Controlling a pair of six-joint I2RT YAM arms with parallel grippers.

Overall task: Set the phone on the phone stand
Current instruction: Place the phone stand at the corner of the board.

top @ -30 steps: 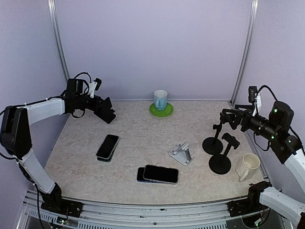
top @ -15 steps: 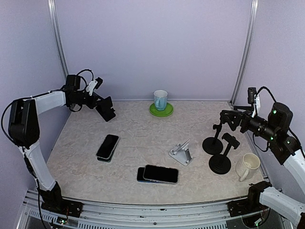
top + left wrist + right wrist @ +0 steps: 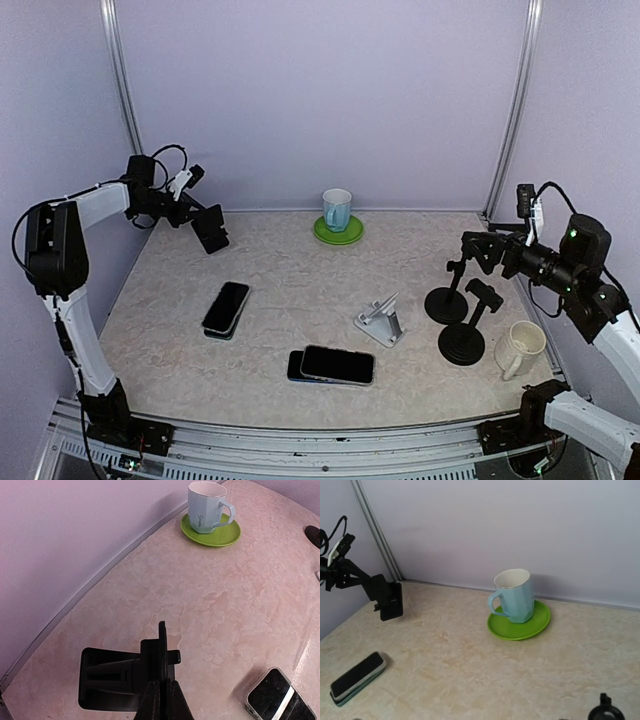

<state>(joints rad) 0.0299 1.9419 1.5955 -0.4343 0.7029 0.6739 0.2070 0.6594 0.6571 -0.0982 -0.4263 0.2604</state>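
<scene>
To seat the glossy black slab phone [image 3: 338, 364] well: grip across the long edges, lying flat as found atop another handset [image 3: 293, 366] at the near middle of the mottled beige stone-look surface [image 3: 290, 270], lift level, then lean onto the small angled silver metal phone stand [image 3: 380, 322] just beyond, bottom edge against the lip. Left hand [image 3: 212, 232] aloft at the far left corner, fingers pinched on a black phone holder; right hand [image 3: 476, 250] hovering by the matte black round-based stands [image 3: 446, 302], wide open and empty.
</scene>
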